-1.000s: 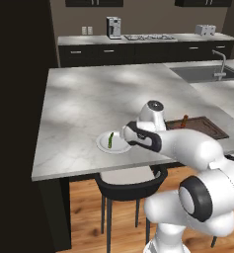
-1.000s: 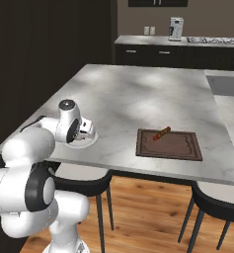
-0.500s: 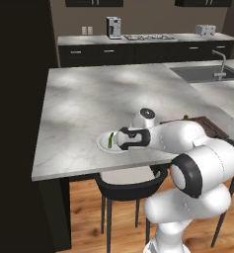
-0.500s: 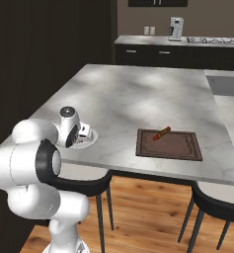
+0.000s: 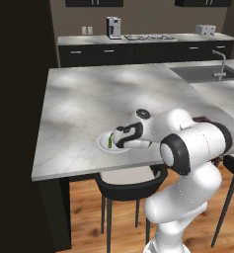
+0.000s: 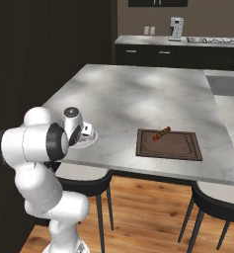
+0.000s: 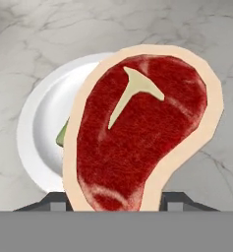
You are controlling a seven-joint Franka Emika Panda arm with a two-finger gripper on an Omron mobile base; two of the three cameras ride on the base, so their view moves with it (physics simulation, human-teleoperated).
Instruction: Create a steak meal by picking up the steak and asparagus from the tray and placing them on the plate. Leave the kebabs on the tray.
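Note:
A red steak [image 7: 137,133] with a pale fat rim lies flat between my fingers; my gripper [image 7: 115,199] is shut on its lower end. Behind it lies the round white plate [image 7: 39,123], and a bit of the green asparagus [image 7: 62,135] peeks out on the plate at the steak's left edge. From the left base view, the gripper [image 5: 119,140] hangs low over the plate [image 5: 102,144], with the asparagus [image 5: 109,140] lying on it. The dark brown tray [image 6: 177,148] sits further right on the counter.
One kebab [image 6: 161,133] lies at the tray's far edge. The plate [image 6: 89,142] is close to the counter's front edge, with a dark stool [image 5: 128,183] below. A sink [image 5: 202,74] is set in the counter at the far right.
The hand has moved left and a little down with the steak, from beside the plate to just over it. The arm's elbow has risen higher.

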